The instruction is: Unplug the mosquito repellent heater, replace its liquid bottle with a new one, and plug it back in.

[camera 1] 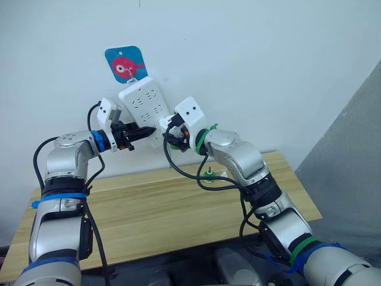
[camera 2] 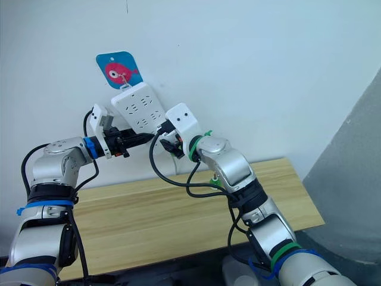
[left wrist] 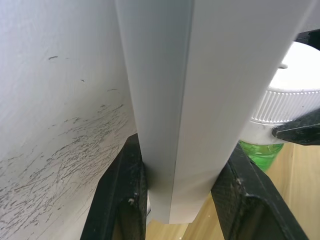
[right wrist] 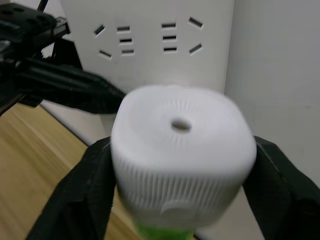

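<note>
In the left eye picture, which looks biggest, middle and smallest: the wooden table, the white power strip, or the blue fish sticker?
Largest to smallest, as they look in the left eye view:
1. Wooden table
2. White power strip
3. Blue fish sticker
The strip and sticker hang on the same wall, so that comparison is fair.

White power strip (camera 1: 143,107) on wall under blue fish sticker (camera 1: 125,64) — wooden table (camera 1: 155,214) below.
</note>
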You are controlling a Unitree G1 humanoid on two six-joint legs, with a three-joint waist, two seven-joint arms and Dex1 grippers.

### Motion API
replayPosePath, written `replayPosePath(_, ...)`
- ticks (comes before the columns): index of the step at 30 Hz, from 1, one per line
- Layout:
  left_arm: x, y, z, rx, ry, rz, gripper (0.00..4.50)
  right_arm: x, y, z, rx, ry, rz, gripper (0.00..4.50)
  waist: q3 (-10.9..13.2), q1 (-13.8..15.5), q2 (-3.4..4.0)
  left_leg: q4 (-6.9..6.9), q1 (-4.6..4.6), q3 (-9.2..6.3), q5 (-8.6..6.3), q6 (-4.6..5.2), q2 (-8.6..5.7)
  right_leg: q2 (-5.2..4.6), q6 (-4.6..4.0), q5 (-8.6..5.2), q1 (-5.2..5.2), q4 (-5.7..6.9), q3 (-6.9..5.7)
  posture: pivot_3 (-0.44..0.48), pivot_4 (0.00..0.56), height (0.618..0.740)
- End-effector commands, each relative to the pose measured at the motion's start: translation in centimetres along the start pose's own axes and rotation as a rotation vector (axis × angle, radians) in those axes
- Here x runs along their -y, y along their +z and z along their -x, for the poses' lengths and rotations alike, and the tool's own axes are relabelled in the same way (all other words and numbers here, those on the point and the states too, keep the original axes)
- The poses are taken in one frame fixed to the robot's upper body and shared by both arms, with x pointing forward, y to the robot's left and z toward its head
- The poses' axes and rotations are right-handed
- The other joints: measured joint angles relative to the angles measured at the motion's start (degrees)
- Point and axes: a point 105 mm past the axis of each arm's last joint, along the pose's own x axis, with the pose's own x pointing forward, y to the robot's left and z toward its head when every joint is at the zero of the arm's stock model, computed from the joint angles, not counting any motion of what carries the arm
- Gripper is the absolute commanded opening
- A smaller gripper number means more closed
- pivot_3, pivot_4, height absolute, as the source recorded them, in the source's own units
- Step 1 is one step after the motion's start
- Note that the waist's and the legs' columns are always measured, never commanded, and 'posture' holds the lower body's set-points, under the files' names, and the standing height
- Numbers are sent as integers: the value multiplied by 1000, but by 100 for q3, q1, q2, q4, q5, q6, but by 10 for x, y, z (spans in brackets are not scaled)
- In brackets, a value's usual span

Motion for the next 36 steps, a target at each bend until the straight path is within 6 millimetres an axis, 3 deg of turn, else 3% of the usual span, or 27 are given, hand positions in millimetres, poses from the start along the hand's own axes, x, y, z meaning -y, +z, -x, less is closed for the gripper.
replayPosePath(1, 10, 13, -8, 23, -55, -80, 1299, -1, 22, 6, 80, -9, 42, 4491, -7, 35, -12, -4, -8, -3, -1, 0, 0, -3, -2, 1, -1, -5, -5, -268, 59, 692)
replayPosePath(8, 0, 13, -6, 20, -3, -117, 1299, 1, 11, 23, 59, -9, 39, 4500, -14, 50, -23, -12, -44, -1, -8, -5, -23, -68, 1, -7, -6, -46, -18, -273, 57, 692)
replayPosePath(15, -12, 20, -2, 61, 62, -148, 1299, 0, -5, 67, 32, 47, 66, 4500, -16, 76, -26, -2, -36, -11, -6, -5, -21, -62, 3, -8, -1, -29, -29, -268, 61, 692)
replayPosePath(19, -16, 17, 4, 42, 87, -200, 2556, -2, -8, 82, 27, 93, 72, 4500, -15, 75, -26, -2, -30, -10, -6, -5, -12, -49, 6, -9, 0, -27, -27, -261, 68, 692)
replayPosePath(26, -25, 15, 19, 20, 152, -256, 4480, -12, -2, 89, 58, 189, 124, 4500, -14, 116, -23, -7, -22, -9, -6, -4, -8, -38, 23, -21, 2, -23, -29, -220, 74, 692)
replayPosePath(31, -24, 9, 46, -13, 184, -279, 4480, -20, 5, 90, 111, 252, 146, 4500, -11, 112, -19, -15, -6, 9, -7, -3, 1, -25, 23, -21, -2, -22, -6, -178, 84, 692)
replayPosePath(36, -21, -2, 76, -48, 261, -275, 4480, -29, 4, 90, 143, 310, 148, 4500, -4, 296, -17, -53, -5, 4, -7, -3, 5, -29, 13, -20, -7, -31, -8, -141, 98, 692)
